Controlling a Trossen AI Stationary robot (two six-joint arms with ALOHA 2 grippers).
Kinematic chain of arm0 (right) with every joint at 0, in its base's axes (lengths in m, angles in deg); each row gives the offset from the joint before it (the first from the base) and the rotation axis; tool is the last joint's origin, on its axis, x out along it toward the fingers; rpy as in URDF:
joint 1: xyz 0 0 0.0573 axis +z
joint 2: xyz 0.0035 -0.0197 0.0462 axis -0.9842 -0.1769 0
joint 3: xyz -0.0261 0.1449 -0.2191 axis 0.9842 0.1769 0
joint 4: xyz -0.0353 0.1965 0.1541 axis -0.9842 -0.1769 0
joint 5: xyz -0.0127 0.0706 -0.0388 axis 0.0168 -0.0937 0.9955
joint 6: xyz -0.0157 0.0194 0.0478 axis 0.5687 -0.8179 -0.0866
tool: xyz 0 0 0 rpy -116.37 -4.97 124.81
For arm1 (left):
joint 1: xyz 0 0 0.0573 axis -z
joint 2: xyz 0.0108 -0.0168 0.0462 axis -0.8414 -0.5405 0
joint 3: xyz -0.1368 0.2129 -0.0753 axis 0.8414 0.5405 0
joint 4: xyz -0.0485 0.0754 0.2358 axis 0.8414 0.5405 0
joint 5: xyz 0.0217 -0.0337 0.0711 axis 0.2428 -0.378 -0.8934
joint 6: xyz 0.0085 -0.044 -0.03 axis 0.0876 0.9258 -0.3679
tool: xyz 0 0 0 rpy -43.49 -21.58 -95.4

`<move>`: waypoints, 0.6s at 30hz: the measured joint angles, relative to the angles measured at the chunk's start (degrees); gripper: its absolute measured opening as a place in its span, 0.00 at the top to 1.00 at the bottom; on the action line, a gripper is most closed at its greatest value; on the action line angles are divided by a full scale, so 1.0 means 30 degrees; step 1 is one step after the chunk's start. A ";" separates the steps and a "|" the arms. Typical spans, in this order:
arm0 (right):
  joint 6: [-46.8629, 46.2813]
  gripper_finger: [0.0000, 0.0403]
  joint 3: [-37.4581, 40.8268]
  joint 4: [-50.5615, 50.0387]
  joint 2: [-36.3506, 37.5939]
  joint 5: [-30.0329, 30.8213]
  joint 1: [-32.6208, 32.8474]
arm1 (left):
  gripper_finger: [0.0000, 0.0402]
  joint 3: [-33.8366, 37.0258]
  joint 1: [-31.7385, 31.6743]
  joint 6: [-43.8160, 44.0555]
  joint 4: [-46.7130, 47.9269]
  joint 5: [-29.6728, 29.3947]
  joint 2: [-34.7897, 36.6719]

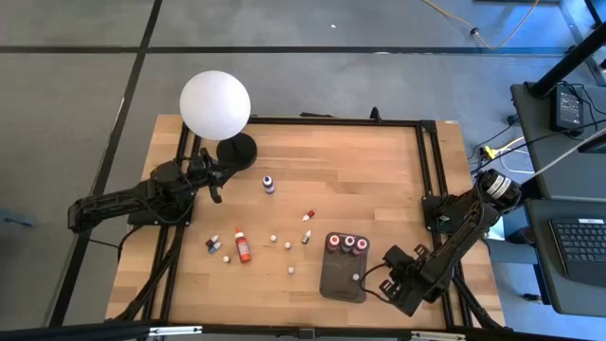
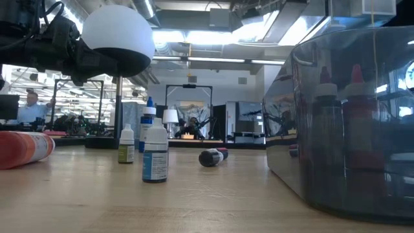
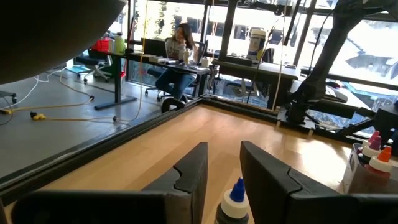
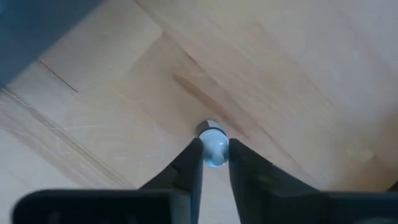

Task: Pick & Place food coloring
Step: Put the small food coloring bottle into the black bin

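1. The high view alone shows the whole surface: the lamp at the far left, the tray near the front right with three red-capped bottles at its far end, and loose bottles scattered between.
2. An orange bottle lies on its side left of centre; a blue bottle stands near the lamp base.
3. The low view shows the tray wall close up, bottles dimly visible through it, and a dark bottle lying flat on the surface.
4. Only the right wrist view shows the right gripper and its target: the fingers are closing on a pale bottle, seen cap-on, above bare wood.
5. In the high view that gripper sits at the tray's right edge.
6. The left gripper waits beside the lamp, fingers a narrow gap apart and empty, the blue bottle just ahead.
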 joint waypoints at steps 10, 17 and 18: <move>-0.0029 0.86 -0.0015 -0.0667 0.0015 0.0030 0.0000 | 0.77 0.0004 0.0000 -0.0001 0.0000 -0.0004 0.0004; 0.0710 0.88 -0.0534 -0.1173 0.0015 0.0018 0.0000 | 0.76 -0.0002 0.0000 -0.0007 0.0000 -0.0004 0.0002; 0.0903 0.88 -0.0742 -0.1331 0.0015 0.0022 0.0000 | 0.76 0.0004 0.0000 -0.0007 0.0000 -0.0004 0.0000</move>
